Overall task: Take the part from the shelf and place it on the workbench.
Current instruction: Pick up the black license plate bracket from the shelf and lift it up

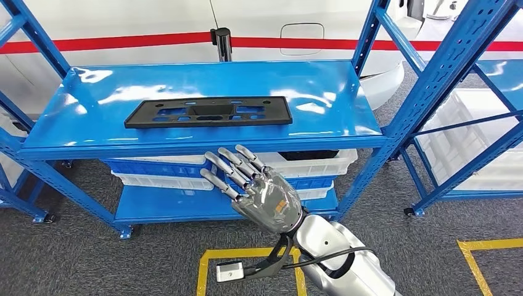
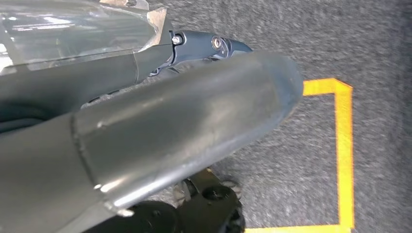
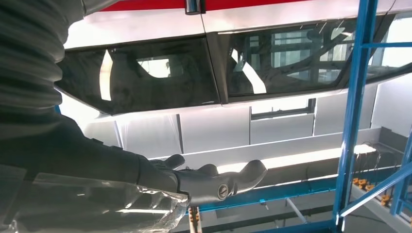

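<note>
We see the black part [image 1: 208, 111] lying flat on the blue shelf [image 1: 92, 117], left of centre. Our right hand [image 1: 256, 188] hovers in front of the shelf, higher than its front edge — fingers [image 1: 229, 166] spread, holding nothing, clear of the part. Our left hand [image 2: 145, 131] hangs over grey carpet [image 2: 340, 39] — it is open.

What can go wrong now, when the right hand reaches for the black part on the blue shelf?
1. The right hand is open in front of the blue shelf, higher than its front edge, so its fingers may strike that edge while lowering.
2. The black part lies flat and thin, so it may be pushed back rather than gripped.
3. The part is long; held at one point, it may tilt.
</note>
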